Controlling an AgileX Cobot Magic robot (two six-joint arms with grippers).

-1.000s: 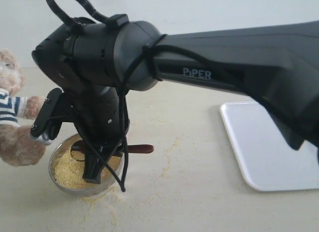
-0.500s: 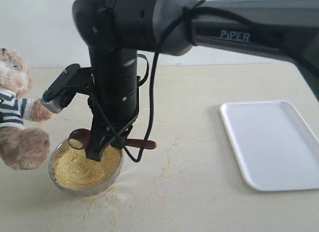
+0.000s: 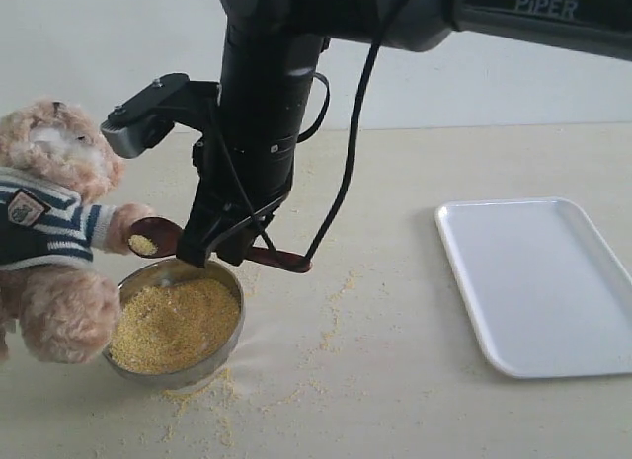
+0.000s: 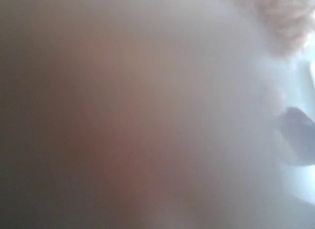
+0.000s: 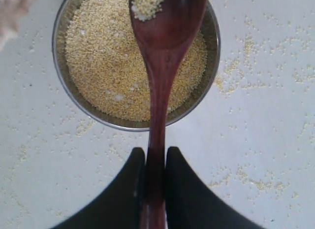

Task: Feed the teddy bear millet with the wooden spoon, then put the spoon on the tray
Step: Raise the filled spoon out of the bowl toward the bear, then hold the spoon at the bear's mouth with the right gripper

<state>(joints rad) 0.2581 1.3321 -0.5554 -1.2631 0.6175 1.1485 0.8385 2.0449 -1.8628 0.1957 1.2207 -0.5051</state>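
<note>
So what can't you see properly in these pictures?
- Exterior view: the teddy bear is cut off by the picture's edge, and the tray runs past the opposite edge.
- Left wrist view: nearly all blur, just some fuzzy fur in a corner; whether the left gripper is open or shut cannot be told.
- Right wrist view: the edge cuts off the tip of the wooden spoon and part of the metal bowl.

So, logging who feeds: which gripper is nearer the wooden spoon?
Right: the right gripper is shut on the wooden spoon by its handle. The left gripper is unseen, its camera blurred close against the teddy bear.
</note>
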